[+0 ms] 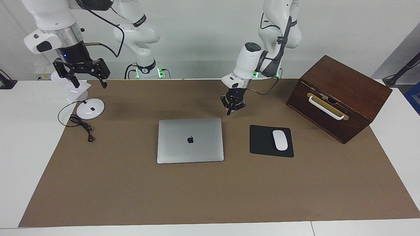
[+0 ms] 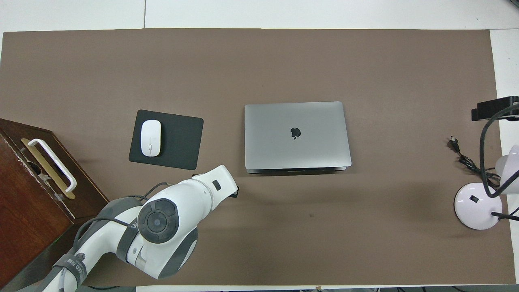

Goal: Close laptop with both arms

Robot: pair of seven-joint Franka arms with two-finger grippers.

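Note:
The silver-grey laptop (image 1: 190, 140) (image 2: 297, 134) lies with its lid flat down, apple logo up, in the middle of the brown mat. My left gripper (image 1: 229, 113) hangs shut over the bare mat, just off the laptop's corner on the robots' side, toward the left arm's end, and holds nothing. From above its wrist (image 2: 215, 186) hides the fingers. My right gripper (image 1: 90, 84) is raised with its fingers spread open and empty, over the head of a white desk lamp at the right arm's end; only a dark part of it (image 2: 494, 108) shows in the overhead view.
A black mouse pad (image 1: 261, 141) (image 2: 178, 140) with a white mouse (image 1: 280, 140) (image 2: 150, 138) lies beside the laptop toward the left arm's end. A brown wooden box (image 1: 338, 95) (image 2: 28, 202) stands at that end. The white lamp base (image 1: 90, 108) (image 2: 477, 205) and its cable (image 1: 80, 124) lie at the right arm's end.

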